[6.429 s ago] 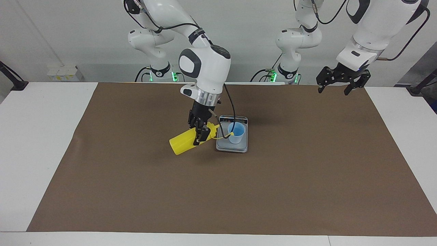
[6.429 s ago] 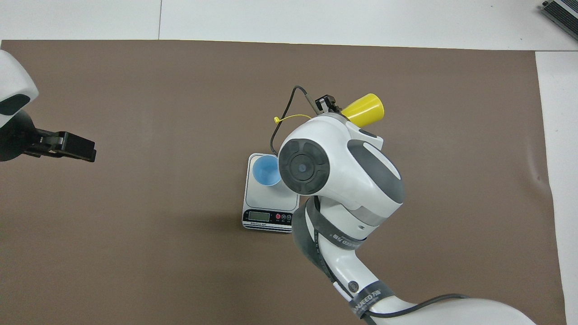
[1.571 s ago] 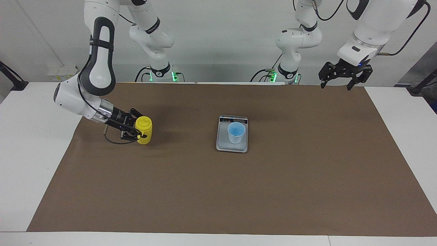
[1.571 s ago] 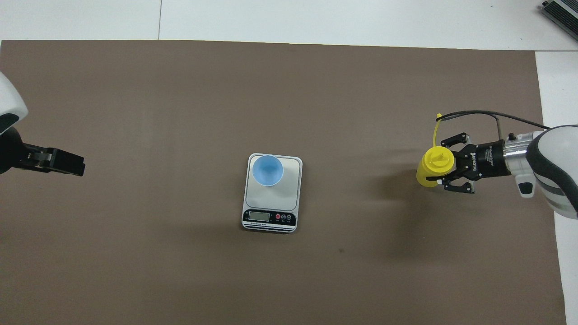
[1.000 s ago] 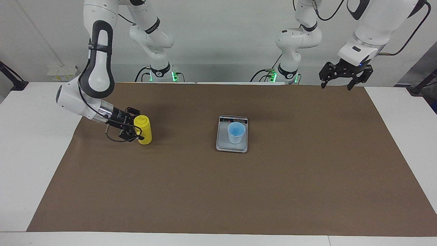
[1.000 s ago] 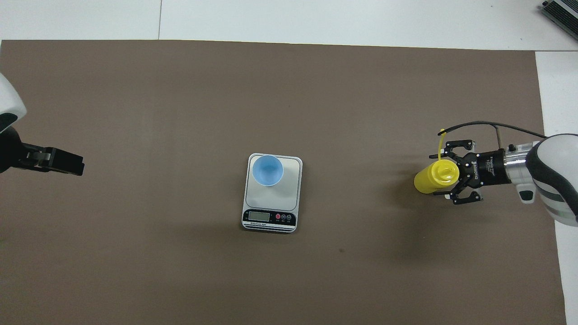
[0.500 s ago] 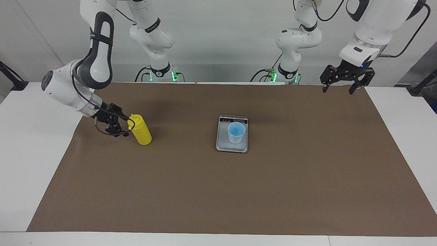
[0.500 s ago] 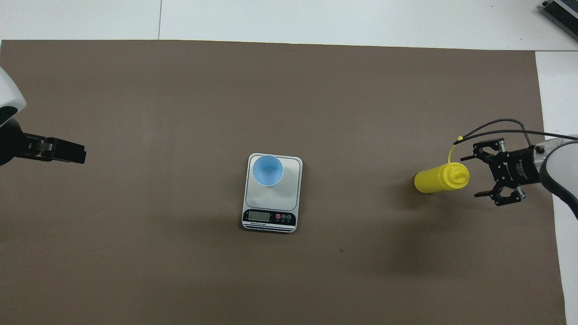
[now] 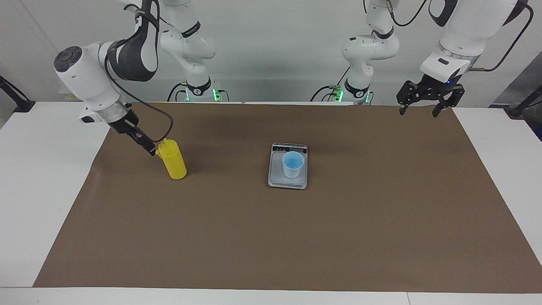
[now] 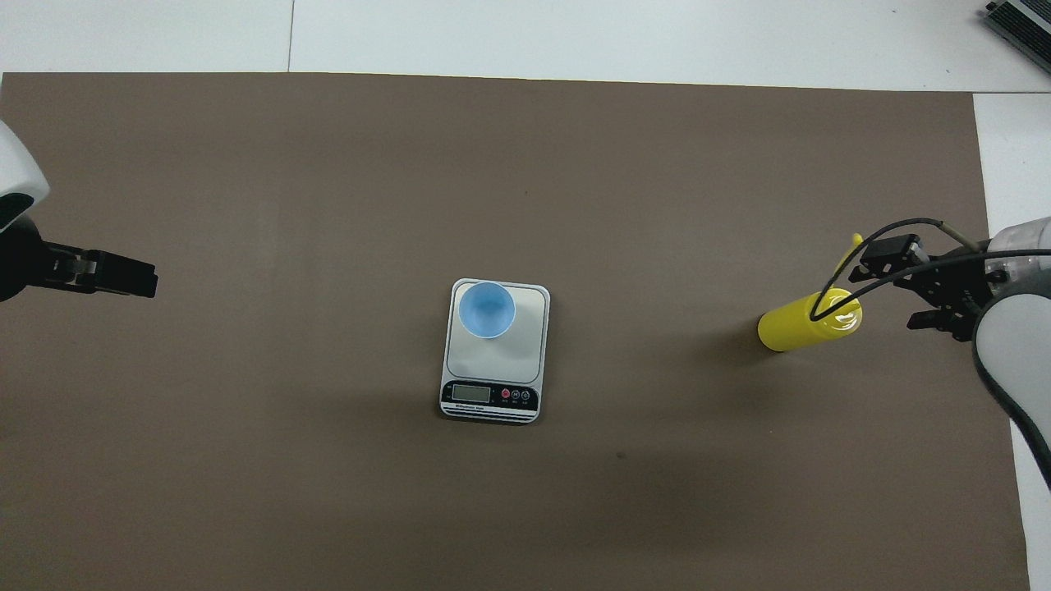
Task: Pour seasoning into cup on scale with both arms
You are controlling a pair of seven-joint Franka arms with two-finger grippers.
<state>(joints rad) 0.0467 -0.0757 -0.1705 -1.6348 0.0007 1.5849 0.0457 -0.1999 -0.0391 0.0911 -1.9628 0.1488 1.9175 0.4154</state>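
Grippers first, being nearest the robots' end. Left gripper (image 9: 419, 108) hangs in the air above the brown mat's edge at the left arm's end of the table, fingers spread apart, holding nothing — that arm waits. Right gripper (image 9: 146, 146) is raised over the mat at the right arm's end, just beside the top of the seasoning bottle (image 9: 172, 160); its fingers stand apart and nothing is held between them. Whether a fingertip touches the bottle's nozzle cannot be told from either view.

Seasoning bottle: yellow, standing on its base on the brown mat (image 9: 271, 237), leaning slightly, free of any grip. Its thin tethered cap strap (image 10: 848, 253) sticks out from the top, beside the right gripper's black cable.

Scale (image 9: 276, 180): flat on the mat near the table's middle, well apart from the bottle, display strip along the edge nearest the robots. Display reading is too small to make out.

Cup (image 9: 293, 164): light blue, upright on the scale's weighing plate, sitting toward the plate's edge farther from the robots in the overhead view — mouth open upward. Contents cannot be judged.
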